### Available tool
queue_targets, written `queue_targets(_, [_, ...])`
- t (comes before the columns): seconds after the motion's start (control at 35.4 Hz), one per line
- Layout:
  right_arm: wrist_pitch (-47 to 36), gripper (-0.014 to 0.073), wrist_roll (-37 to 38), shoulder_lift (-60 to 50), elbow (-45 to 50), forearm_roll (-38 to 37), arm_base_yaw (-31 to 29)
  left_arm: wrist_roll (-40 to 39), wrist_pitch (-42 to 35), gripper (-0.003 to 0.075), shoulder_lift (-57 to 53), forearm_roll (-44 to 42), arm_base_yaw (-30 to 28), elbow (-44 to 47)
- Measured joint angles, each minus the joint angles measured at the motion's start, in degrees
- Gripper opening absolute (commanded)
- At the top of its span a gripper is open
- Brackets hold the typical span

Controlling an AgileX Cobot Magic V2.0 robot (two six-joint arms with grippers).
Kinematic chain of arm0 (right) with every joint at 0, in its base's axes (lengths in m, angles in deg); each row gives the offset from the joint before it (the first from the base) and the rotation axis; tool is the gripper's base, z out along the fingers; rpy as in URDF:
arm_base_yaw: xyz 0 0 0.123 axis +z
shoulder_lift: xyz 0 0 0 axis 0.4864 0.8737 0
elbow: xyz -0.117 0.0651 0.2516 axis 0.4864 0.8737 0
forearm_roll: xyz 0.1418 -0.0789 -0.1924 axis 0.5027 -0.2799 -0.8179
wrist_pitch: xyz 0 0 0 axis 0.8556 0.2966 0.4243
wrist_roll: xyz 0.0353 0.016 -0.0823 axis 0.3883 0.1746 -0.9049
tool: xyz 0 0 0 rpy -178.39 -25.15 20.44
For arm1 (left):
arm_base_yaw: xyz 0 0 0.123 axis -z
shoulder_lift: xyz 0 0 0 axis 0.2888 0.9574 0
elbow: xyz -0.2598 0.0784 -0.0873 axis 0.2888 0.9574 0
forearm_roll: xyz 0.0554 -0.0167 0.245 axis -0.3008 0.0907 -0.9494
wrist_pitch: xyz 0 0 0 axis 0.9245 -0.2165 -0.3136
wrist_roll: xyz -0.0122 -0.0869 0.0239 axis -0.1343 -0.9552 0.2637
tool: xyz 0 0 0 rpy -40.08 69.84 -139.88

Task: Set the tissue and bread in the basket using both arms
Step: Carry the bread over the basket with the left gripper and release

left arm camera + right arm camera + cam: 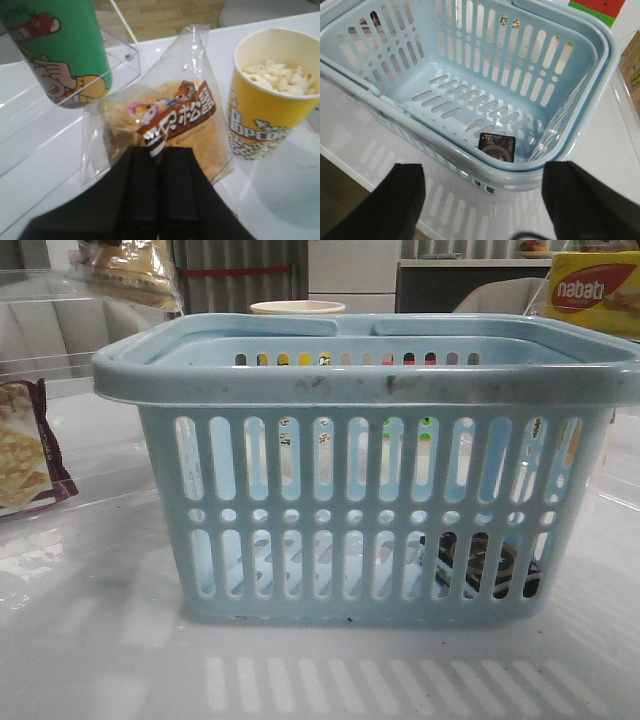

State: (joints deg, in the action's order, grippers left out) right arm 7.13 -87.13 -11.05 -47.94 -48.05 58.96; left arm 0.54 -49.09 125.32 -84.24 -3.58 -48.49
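The pale blue basket [370,490] stands mid-table; the right wrist view looks down into it [470,65]. The tissue, a small black pack [497,147], lies flat on the basket floor in one corner, and shows through the slots in the front view [480,565]. My right gripper [485,200] is open and empty, above the table just outside the basket rim near that corner. My left gripper [159,152] is shut on the bread [170,125], golden bread in a clear bag, pinched at its brown label band. The bread bag shows at the top left of the front view [125,270].
A yellow popcorn cup [272,95], a green printed cup [60,50] and a clear plastic box [120,55] stand close around the bread. A cracker packet [25,455] lies left of the basket. A yellow nabati box [595,290] stands far right.
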Motion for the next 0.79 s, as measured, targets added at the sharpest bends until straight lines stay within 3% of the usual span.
queue_targets(0.34, [0.00,0.0591,0.00,0.00,0.00,0.00,0.00,3.38,16.63,0.0092,-8.41,0.49,12.86,0.00])
queue_targets(0.54, [0.00,0.0591,0.00,0.00,0.00,0.00,0.00,4.63,17.99,0.0108,-7.59,2.84,21.28,2.67])
queue_targets(0.62, [0.00,0.0591,0.00,0.00,0.00,0.00,0.00,4.86,17.87,0.0194,-6.00,3.93,23.86,3.86])
queue_targets(0.76, [0.00,0.0591,0.00,0.00,0.00,0.00,0.00,4.98,17.52,0.0491,-3.10,6.43,25.77,4.34])
queue_targets(0.79, [0.00,0.0591,0.00,0.00,0.00,0.00,0.00,4.98,17.52,0.0521,-2.82,6.71,26.01,4.45])
